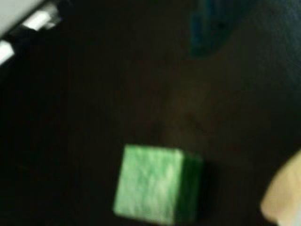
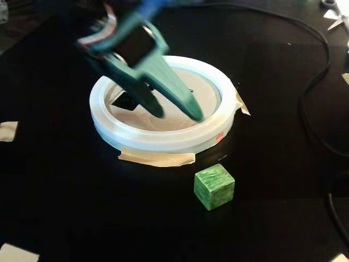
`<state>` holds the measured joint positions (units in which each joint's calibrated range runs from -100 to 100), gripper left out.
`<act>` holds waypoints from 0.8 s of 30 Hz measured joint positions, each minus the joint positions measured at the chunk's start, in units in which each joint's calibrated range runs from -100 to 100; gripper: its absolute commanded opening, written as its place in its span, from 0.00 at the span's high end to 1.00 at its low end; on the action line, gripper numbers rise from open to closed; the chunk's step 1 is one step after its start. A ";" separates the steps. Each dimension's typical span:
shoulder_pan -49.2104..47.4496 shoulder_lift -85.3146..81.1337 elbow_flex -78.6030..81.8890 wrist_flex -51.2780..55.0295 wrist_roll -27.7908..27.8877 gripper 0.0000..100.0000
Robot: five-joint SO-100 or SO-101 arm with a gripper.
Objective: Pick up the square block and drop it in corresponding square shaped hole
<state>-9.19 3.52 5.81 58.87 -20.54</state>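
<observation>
The green square block sits on the black table just in front of the white ring, toward its right. The white ring holds a wooden lid with a dark cut-out hole at its left. My teal gripper hangs over the lid, open and empty, apart from the block. In the blurred wrist view the block lies low in the middle, and one teal finger shows at the top right.
Masking tape holds the ring to the table. A black cable curves along the right side. Tape patches lie at the left edge and bottom left. A pale blurred shape shows at the wrist view's lower right.
</observation>
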 measured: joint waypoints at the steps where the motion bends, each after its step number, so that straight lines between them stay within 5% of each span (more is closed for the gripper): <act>1: -0.10 1.69 -1.46 0.00 -0.54 0.20; 24: -1.70 33.44 -25.57 0.00 -4.54 0.22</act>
<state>-10.89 36.96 -19.77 58.87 -25.08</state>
